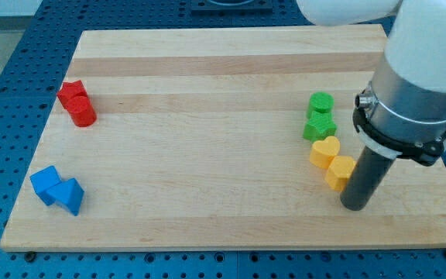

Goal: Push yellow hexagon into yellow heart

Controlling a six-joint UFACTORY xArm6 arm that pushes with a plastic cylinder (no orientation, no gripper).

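The yellow hexagon [338, 172] lies at the view's lower right and touches the yellow heart [324, 150] just up and left of it. My tip [354, 205] rests on the board right beside the hexagon, at its lower right, touching or nearly touching it. The rod rises from the tip to the arm's white and grey body at the view's upper right.
A green cylinder [320, 103] and a green star [319, 126] sit just above the yellow heart. Two red blocks [77, 104] lie at the view's left. Two blue blocks [57, 189] lie at the lower left. The board's right edge [440, 186] is close to my tip.
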